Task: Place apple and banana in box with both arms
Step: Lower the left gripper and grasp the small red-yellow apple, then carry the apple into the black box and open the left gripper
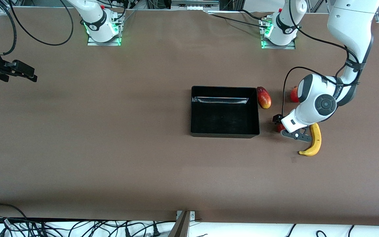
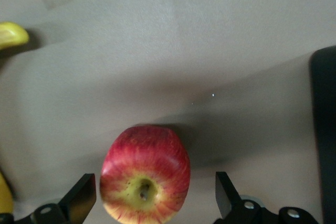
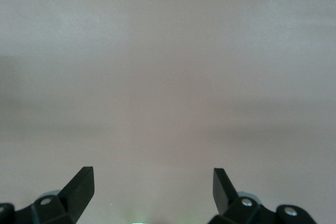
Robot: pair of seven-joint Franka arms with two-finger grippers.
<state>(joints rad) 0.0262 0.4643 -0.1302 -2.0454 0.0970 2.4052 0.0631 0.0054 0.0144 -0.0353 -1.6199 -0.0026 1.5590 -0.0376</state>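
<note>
Your left gripper (image 2: 152, 195) is down low at the apple (image 2: 145, 179), fingers (image 2: 81, 195) spread wide, one on each side of the fruit. Neither pad touches the skin; you have a gap on both sides, wider on one. The apple sits on the brown table (image 1: 110, 148), stem dimple turned toward your wrist camera, red with a yellowish patch around the dimple.

From the front view, your left gripper (image 1: 283, 129) is between the box (image 1: 224, 131) and the banana (image 1: 314, 140), with only a sliver of the apple (image 1: 280, 127) showing under the wrist. The banana lies just beside the gripper toward the left arm's end of the table, curved, its dark tip nearer the front camera. One finger's outer side may be touching the banana or clear of it; you cannot tell which.

The box is black, shallow, with nothing in it. A mango (image 1: 264, 97) lies just beside the box's corner, farther from the front camera than the apple. A red fruit (image 1: 294, 94) is partly hidden by the left arm's elbow.

Your right gripper (image 1: 18, 71) waits, released, fingers (image 3: 79, 184) apart over bare table at the right arm's end.
</note>
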